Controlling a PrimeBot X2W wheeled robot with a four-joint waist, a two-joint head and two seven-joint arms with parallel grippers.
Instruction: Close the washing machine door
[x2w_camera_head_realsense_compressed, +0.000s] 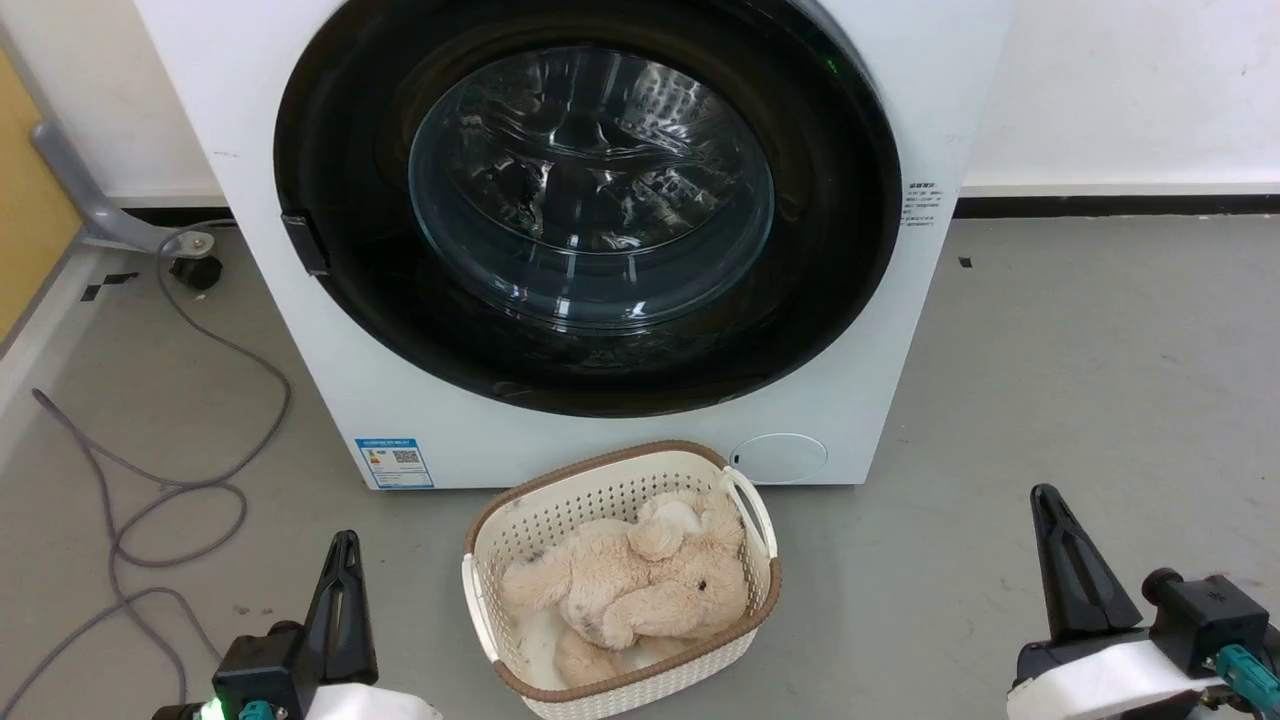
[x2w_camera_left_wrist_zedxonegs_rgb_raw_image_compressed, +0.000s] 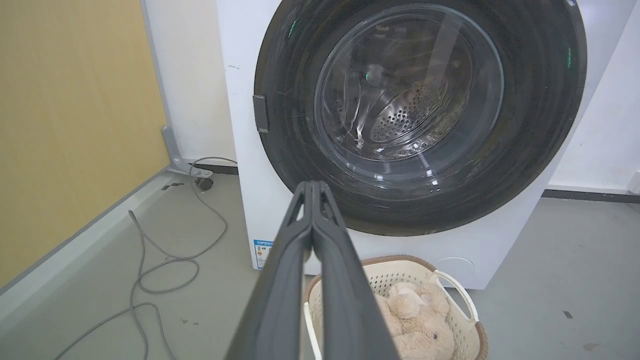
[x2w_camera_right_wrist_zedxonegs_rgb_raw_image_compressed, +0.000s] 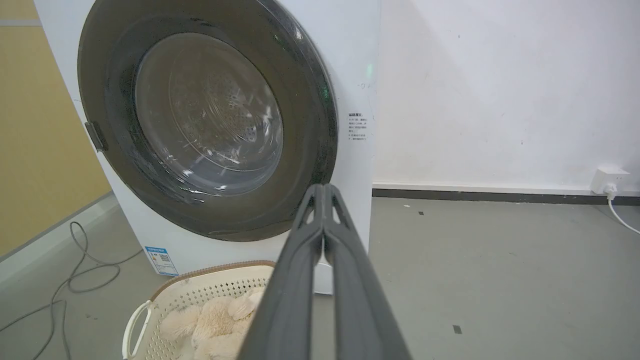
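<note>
Currently, washing machine door (x2w_camera_head_realsense_compressed: 590, 200), seated flush: I judge it rigid, glossy-slick, glass centre fragile, best pressed near latch tab (x2w_camera_head_realsense_compressed: 305, 245); both jaws clenched, empty.

The washing machine (x2w_camera_head_realsense_compressed: 300, 380) ran off the head view's top edge, taking the upper rim of the washing machine door (x2w_camera_head_realsense_compressed: 590, 210) with it. Print on the blue label (x2w_camera_head_realsense_compressed: 394, 463) and on the sticker (x2w_camera_head_realsense_compressed: 922, 204) right of the door was too small to read. The plush toy (x2w_camera_head_realsense_compressed: 640, 585) hid most of the floor of the basket (x2w_camera_head_realsense_compressed: 610, 470). The grey cable (x2w_camera_head_realsense_compressed: 286, 390) left the picture at the near left.
</note>
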